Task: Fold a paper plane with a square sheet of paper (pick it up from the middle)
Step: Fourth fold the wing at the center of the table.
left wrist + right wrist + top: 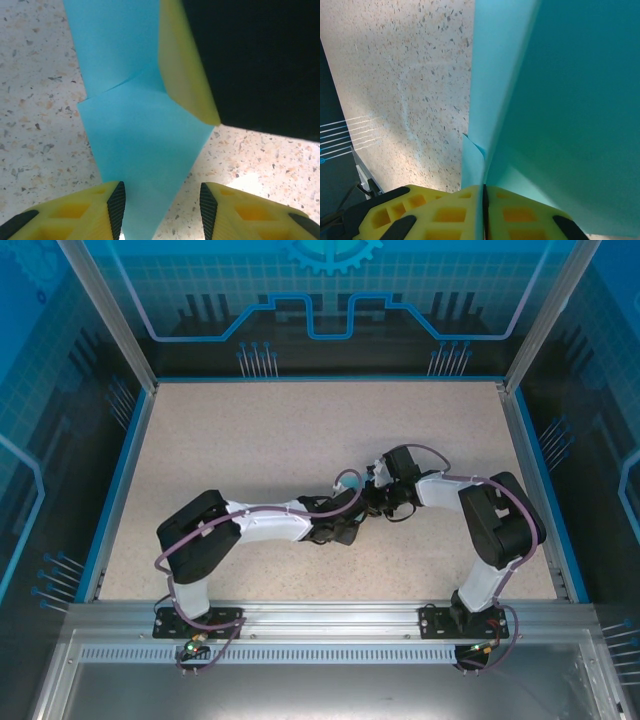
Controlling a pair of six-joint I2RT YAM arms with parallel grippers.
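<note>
Between the fingers of my left gripper (159,204), which stand apart and clamp nothing, the narrow pointed end of the paper plane (142,135) runs back toward the wrist. The left pad (117,202) sits right at the paper's edge, while the other pad is clear of it. Ahead of those fingers the light-blue sheet widens, and a diagonal fold line shows one layer lying over another, so I read it as a half-made dart, not a flat square. The speckled table (35,100) lies below on either side. I cannot tell whether the paper touches it.

Further right, one yellow finger of my right gripper (484,200) comes in over the far right edge of the paper. From its own wrist view the two fingers are pressed together on a folded edge, and the paper rises ahead of them in two leaves split by a crease.

My judgement is that we are mid-fold: the right side pins the paper while the left is free to take a new hold. The next move needs the left fingers to close on the pointed end squarely on the centre crease, without dragging the thin sheet. The right grip must hold firm, or the layers could slide out of line
</note>
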